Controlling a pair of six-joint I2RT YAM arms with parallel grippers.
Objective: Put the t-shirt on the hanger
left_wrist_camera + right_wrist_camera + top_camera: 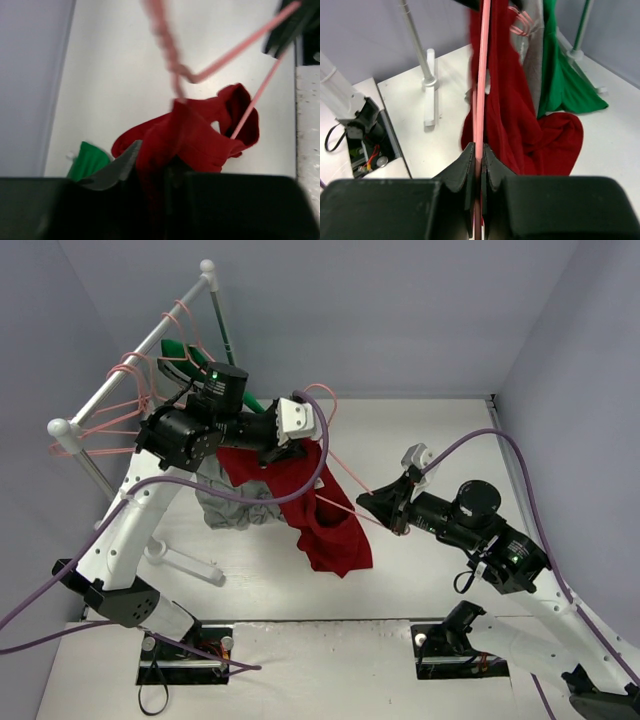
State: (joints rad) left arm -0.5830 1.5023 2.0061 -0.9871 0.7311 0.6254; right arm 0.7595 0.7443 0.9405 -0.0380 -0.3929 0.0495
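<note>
The dark red t-shirt [325, 515] hangs in the air from my left gripper [296, 445], which is shut on its upper edge; its lower end drapes to the table. In the left wrist view the red cloth [200, 135] is bunched between my jaws. The pink wire hanger [345, 490] runs from the shirt's top to my right gripper [392, 508], which is shut on one corner of it. In the right wrist view the pink wire [481, 90] passes straight between my closed fingers, with the red shirt [520, 135] just behind it. One hanger arm enters the shirt.
A white clothes rack [130, 365] at the back left carries several more pink hangers [125, 405], a grey t-shirt [230, 505] and a green garment [565, 80]. The rack's foot [185, 562] lies on the table left of the shirt.
</note>
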